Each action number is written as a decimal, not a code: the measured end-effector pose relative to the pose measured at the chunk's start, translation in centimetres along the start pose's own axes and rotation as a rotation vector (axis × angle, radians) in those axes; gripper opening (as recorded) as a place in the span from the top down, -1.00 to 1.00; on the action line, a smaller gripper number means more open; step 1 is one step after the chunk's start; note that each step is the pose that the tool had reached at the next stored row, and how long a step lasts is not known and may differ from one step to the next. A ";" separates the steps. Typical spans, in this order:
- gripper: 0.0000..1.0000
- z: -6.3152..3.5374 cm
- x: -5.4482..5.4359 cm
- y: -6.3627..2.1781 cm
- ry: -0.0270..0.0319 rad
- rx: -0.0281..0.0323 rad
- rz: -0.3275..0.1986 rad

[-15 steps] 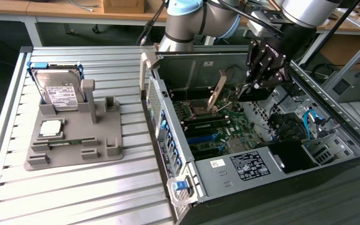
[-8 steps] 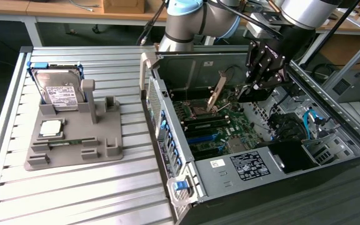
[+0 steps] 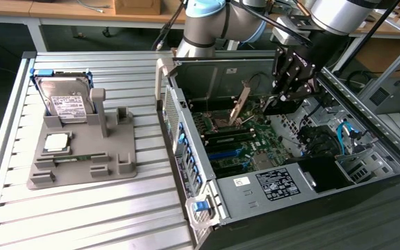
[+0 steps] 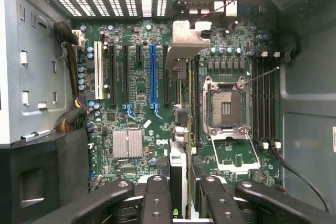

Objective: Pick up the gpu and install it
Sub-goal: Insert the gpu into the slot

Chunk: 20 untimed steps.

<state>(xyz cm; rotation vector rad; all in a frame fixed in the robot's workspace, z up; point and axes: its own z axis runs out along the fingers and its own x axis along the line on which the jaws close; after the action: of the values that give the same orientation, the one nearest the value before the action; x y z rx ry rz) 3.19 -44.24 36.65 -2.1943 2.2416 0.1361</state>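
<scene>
Where the two black inner fingers (image 4: pixel 156 195) of the gripper (image 4: pixel 184 190) come together, they are clamped on the near end of the gpu (image 4: pixel 177 169), a thin flat expansion card seen edge-on, with one finger against each face. The card runs straight away from the fingers to its silver metal end bracket (image 4: pixel 185 38), which is close to the vented rear wall of the case. It lies parallel to the long slots, over the strip of board between the blue expansion slot (image 4: pixel 153 77) and the open square CPU socket (image 4: pixel 226 108). Whether its edge touches a slot: cannot tell. Beneath it is the green motherboard (image 4: pixel 136 108) with a small ribbed silver heatsink (image 4: pixel 128 143).

Exterior view: the gripper hangs over the interior of the open grey metal computer case (image 3: pixel 221 73), which stands on the slatted aluminium table (image 3: pixel 82 219). To the exterior view's left, well apart from the case, a grey plastic fixture (image 3: pixel 116 146) holds a boxy silver hard drive (image 3: pixel 66 104) upright and a small square silver CPU chip (image 3: pixel 56 141) lying flat
</scene>
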 end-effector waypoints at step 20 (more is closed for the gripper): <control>0.47 0.69 0.2 0.26 -0.0002 0.0000 0.000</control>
<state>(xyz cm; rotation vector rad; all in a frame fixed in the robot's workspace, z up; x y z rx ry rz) 2.88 -44.43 35.97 -2.1942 2.2416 0.1363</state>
